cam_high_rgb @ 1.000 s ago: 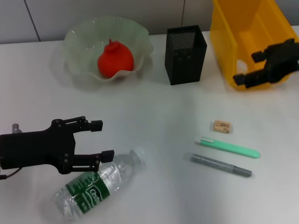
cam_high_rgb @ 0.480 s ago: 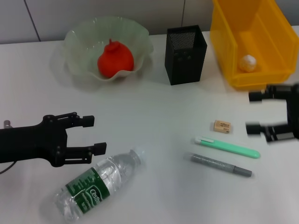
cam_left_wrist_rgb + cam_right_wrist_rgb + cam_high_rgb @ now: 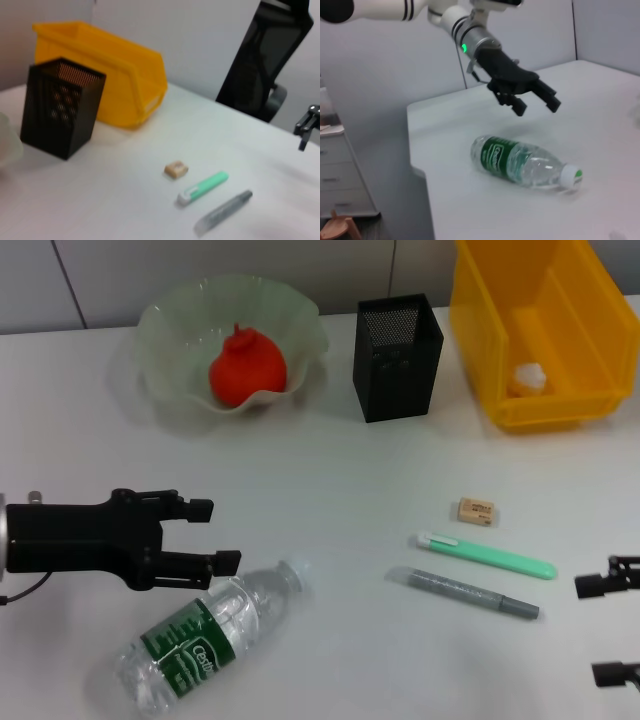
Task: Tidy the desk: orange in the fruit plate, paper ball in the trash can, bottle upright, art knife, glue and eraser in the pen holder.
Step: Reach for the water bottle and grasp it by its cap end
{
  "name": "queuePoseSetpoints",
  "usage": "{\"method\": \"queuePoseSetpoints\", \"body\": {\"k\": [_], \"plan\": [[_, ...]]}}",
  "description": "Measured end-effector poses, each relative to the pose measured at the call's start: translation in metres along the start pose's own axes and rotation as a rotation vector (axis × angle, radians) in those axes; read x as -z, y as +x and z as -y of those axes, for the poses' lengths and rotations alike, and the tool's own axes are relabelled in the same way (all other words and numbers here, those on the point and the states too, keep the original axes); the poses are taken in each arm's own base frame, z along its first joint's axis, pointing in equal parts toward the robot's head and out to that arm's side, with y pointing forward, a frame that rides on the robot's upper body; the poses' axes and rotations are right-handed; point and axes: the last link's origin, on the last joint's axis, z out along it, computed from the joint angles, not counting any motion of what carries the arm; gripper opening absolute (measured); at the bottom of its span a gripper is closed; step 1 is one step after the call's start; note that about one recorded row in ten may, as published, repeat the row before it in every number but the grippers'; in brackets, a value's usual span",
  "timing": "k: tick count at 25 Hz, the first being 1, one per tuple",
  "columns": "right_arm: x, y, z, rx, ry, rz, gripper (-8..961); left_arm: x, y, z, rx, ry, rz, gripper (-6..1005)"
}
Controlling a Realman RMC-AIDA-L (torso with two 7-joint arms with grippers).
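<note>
Now that the small white paper ball (image 3: 527, 377) sits inside the bright yellow plastic trash can (image 3: 480, 300), my right gripper (image 3: 607, 630) has pulled well back from it, fingers apart. Left gripper (image 3: 210, 535), fingers also apart, has crept in just beside the toppled clear plastic bottle (image 3: 205, 635), so standing it up looks next.

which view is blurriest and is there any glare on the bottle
The left wrist view is softest: the pen holder and eraser have fuzzy edges. The head view is sharper; the bottle shows pale highlights on its clear plastic. In the right wrist view the left hand is crisp above the bottle, which casts a faint shadow.
</note>
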Motion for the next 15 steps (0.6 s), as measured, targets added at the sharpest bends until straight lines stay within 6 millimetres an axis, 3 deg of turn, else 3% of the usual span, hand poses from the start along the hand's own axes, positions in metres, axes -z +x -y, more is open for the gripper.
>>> {"method": "queuePoseSetpoints", "body": {"k": [5,9,13,14,15], "plan": [[0.008,0.005,-0.008,0.000,-0.001,0.006,840,-0.007,0.019,-0.002,-0.023,0.033,0.091,761],[0.011,0.008,-0.010,0.001,0.015,0.011,840,-0.020,0.056,-0.013,-0.060,0.089,0.203,758],[0.016,0.009,-0.011,-0.005,0.036,0.016,840,-0.023,0.060,-0.016,-0.073,0.102,0.228,756],[0.017,0.009,-0.011,-0.006,0.042,0.019,840,-0.045,0.079,-0.031,-0.121,0.173,0.379,756],[0.017,0.009,-0.011,-0.006,0.044,0.020,841,-0.054,0.084,-0.036,-0.127,0.185,0.428,755]]}}
